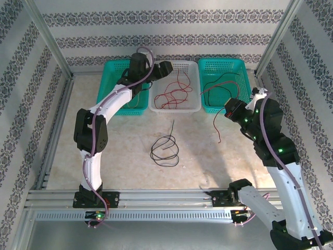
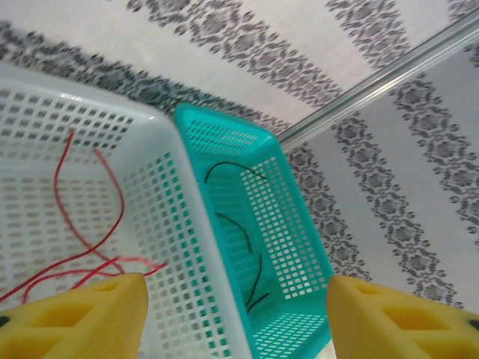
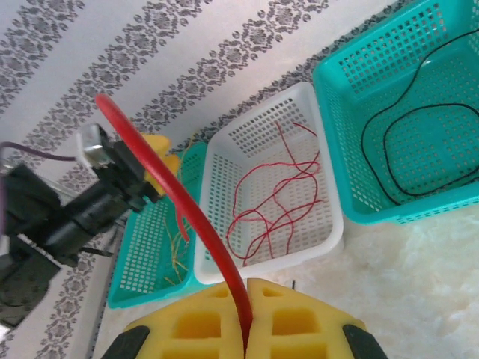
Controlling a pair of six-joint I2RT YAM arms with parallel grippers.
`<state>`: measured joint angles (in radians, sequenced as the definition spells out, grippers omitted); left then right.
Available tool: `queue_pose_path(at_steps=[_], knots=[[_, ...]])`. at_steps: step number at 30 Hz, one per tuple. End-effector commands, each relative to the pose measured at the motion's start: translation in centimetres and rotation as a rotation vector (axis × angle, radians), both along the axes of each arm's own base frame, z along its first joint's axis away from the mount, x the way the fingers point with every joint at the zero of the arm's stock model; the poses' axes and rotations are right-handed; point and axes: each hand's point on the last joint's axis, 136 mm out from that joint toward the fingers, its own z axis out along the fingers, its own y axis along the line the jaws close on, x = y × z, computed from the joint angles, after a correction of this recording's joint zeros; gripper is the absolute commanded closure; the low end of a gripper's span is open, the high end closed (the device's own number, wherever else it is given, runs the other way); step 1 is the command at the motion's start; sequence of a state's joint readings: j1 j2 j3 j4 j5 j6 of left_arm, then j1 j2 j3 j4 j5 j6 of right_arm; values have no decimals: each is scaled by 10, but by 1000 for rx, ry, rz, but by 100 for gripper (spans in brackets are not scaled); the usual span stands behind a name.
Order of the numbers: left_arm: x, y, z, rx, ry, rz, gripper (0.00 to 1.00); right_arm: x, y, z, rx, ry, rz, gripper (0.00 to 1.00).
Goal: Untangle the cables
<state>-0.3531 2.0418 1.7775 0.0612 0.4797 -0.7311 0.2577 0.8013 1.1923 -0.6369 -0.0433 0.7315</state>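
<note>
My right gripper (image 1: pixel 227 108) hovers in front of the right teal basket, shut on a red cable (image 3: pixel 172 179). The strand arcs up from its pads (image 3: pixel 217 321), and its free end hangs to the table (image 1: pixel 215 125). A black cable (image 1: pixel 165 150) lies coiled in loops on the table's middle. My left gripper (image 1: pixel 162 69) hangs open over the left rim of the white basket (image 2: pixel 168 172), with nothing between its yellow pads (image 2: pixel 82 314). Red cables (image 1: pixel 174 88) lie in the white basket, black ones (image 3: pixel 419 142) in the right teal basket, yellow ones (image 3: pixel 176 250) in the left teal basket.
Three baskets stand in a row at the table's back: left teal (image 1: pixel 112 73), white (image 1: pixel 192 104), right teal (image 1: pixel 244 67). Aluminium frame posts (image 1: pixel 49 39) and patterned walls enclose the table. The left arm (image 1: pixel 104 109) reaches across the left half.
</note>
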Motion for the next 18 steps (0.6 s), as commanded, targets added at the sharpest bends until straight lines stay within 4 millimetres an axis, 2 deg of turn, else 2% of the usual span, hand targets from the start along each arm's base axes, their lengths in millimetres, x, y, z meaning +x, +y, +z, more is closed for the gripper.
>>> queue_pose_path(at_steps=[1, 4, 6, 8, 12, 16, 18], knots=[[-15, 15, 71, -34, -167, 26, 35, -1, 6, 17, 37, -37, 32, 100], [-39, 21, 95, -78, -193, 19, 35, 2, 14, 24, 73, -49, 64, 100], [-64, 17, 115, -135, -251, -30, 36, 6, 21, 28, 102, -52, 89, 100], [-98, 12, 137, -192, -336, -102, 39, 11, 29, 35, 150, -64, 122, 100], [-165, 12, 161, -300, -468, -174, 44, 22, 45, 55, 245, -100, 183, 100], [-222, -10, 169, -310, -524, -271, 41, 32, 59, 76, 341, -144, 229, 100], [-240, -22, 167, -271, -533, -312, 37, 37, 66, 85, 376, -162, 252, 100]])
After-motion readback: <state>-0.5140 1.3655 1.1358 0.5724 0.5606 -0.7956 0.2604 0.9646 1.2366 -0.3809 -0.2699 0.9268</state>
